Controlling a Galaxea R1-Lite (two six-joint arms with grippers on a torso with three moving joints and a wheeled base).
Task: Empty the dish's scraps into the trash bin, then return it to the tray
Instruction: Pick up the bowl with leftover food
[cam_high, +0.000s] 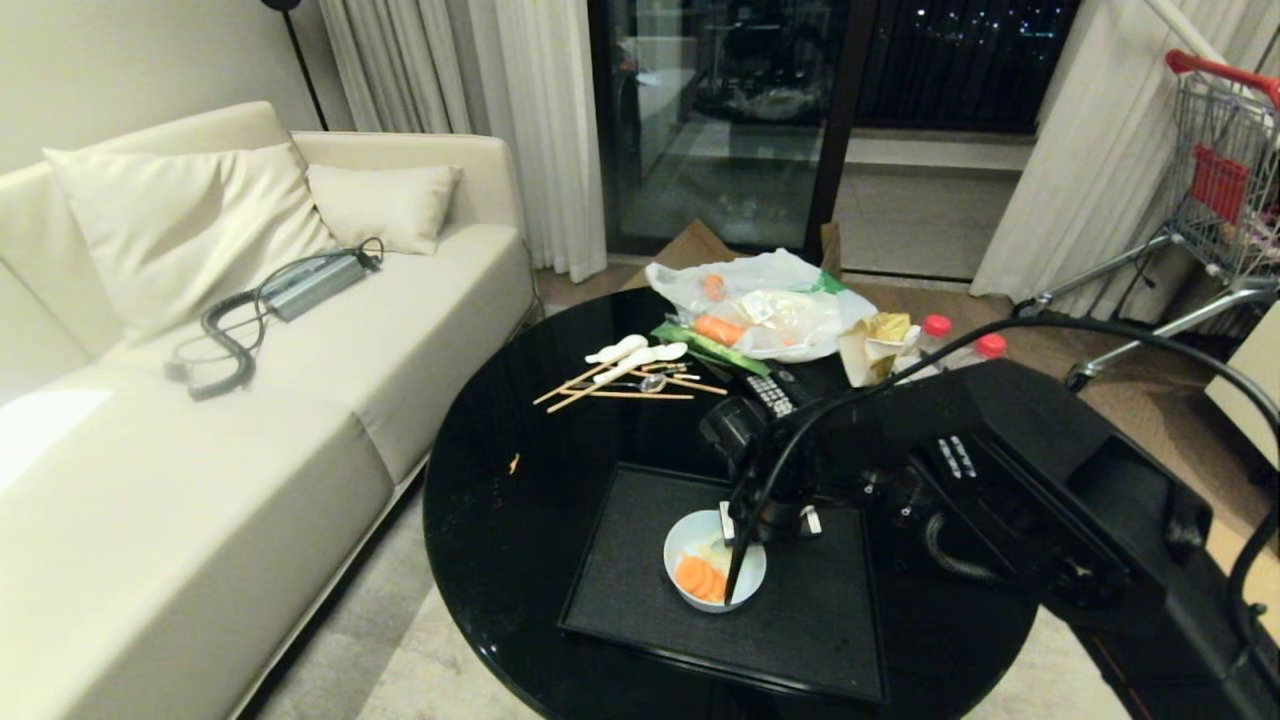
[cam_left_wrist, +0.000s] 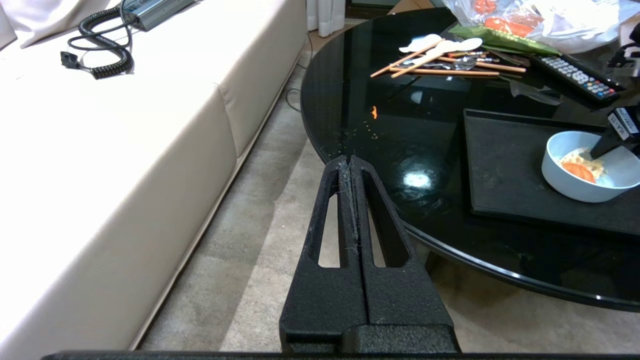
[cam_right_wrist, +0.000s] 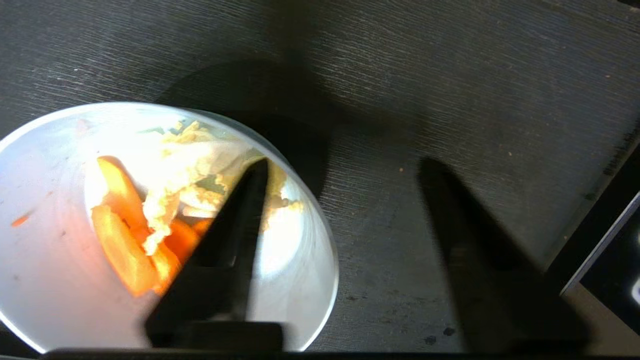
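The dish (cam_right_wrist: 45, 240) was set mid-tray (cam_right_wrist: 450, 75); its rim was straddled by the part-open right gripper (cam_right_wrist: 345, 170), nothing clamped.

The dish (cam_high: 714, 573), holding the scraps (cam_high: 699, 576), sits on the tray (cam_high: 640, 570) at the table's (cam_high: 500, 520) six o'clock, with chopsticks (cam_high: 620, 385) at twelve, a remote (cam_high: 770, 393) just right, and a bag (cam_high: 770, 305) behind.
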